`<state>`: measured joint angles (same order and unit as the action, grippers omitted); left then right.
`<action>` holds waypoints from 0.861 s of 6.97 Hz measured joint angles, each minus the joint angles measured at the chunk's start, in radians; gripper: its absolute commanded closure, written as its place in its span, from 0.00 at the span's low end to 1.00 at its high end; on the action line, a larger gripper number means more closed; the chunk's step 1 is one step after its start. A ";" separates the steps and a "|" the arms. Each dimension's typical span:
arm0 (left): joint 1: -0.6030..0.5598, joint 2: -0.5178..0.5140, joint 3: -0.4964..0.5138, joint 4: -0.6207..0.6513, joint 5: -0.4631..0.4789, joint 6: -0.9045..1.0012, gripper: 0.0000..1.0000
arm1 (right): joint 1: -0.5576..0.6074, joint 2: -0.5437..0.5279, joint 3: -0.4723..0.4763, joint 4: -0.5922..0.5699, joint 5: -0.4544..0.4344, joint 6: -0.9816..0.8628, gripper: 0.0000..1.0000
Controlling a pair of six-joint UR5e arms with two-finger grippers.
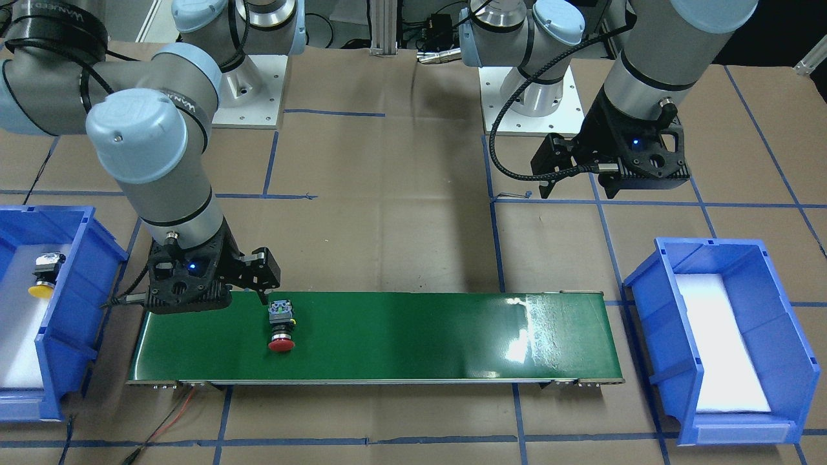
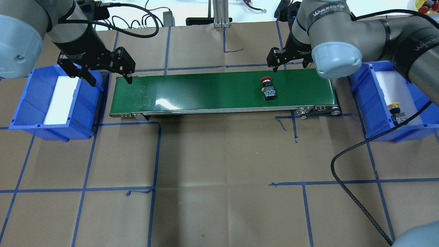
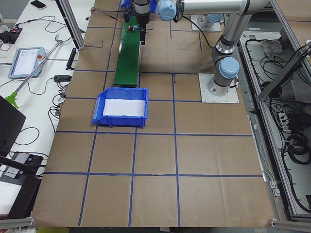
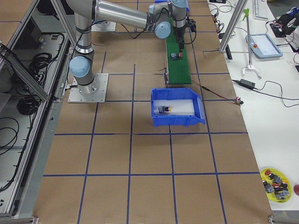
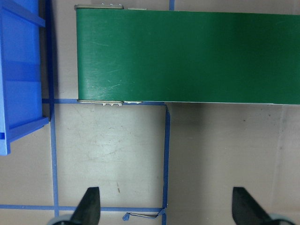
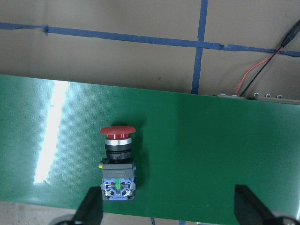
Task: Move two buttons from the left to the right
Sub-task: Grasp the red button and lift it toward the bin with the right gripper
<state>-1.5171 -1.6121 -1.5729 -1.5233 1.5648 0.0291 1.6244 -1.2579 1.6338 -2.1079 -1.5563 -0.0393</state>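
The red-capped button (image 2: 268,88) lies on its side on the green conveyor belt (image 2: 205,89), near the belt's right end; it also shows in the front view (image 1: 282,326) and the right wrist view (image 6: 117,161). The yellow-capped button (image 2: 396,110) lies in the right blue bin (image 2: 367,103), and shows in the front view (image 1: 45,276). My right gripper (image 2: 293,68) is open and empty, above the belt's far edge beside the red button (image 6: 171,208). My left gripper (image 2: 111,81) is open and empty at the belt's left end (image 5: 166,206).
The left blue bin (image 2: 20,109) holds only a white foam pad. The right arm hangs over the belt, the left over the paper beside it. Blue tape lines cross the brown table paper. A yellow dish with spare buttons (image 4: 275,184) sits at the table's far corner.
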 measured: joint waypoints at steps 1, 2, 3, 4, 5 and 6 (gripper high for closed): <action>0.000 0.001 0.000 0.000 -0.001 0.000 0.00 | 0.000 0.032 0.008 -0.022 0.000 0.031 0.00; 0.000 0.001 0.000 0.000 -0.001 0.000 0.00 | 0.000 0.060 0.020 -0.048 0.001 0.048 0.01; 0.000 0.001 0.000 0.000 -0.002 0.000 0.00 | 0.000 0.080 0.038 -0.083 0.000 0.055 0.00; 0.000 0.001 0.001 0.000 -0.002 0.000 0.00 | 0.000 0.097 0.053 -0.113 0.000 0.057 0.00; 0.000 0.001 0.001 0.000 -0.002 0.000 0.00 | 0.000 0.114 0.062 -0.127 -0.001 0.058 0.08; 0.000 0.001 0.001 0.000 -0.003 0.000 0.00 | 0.000 0.126 0.068 -0.132 -0.002 0.059 0.40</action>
<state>-1.5171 -1.6107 -1.5723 -1.5232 1.5621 0.0291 1.6243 -1.1324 1.7022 -2.2402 -1.5587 0.0194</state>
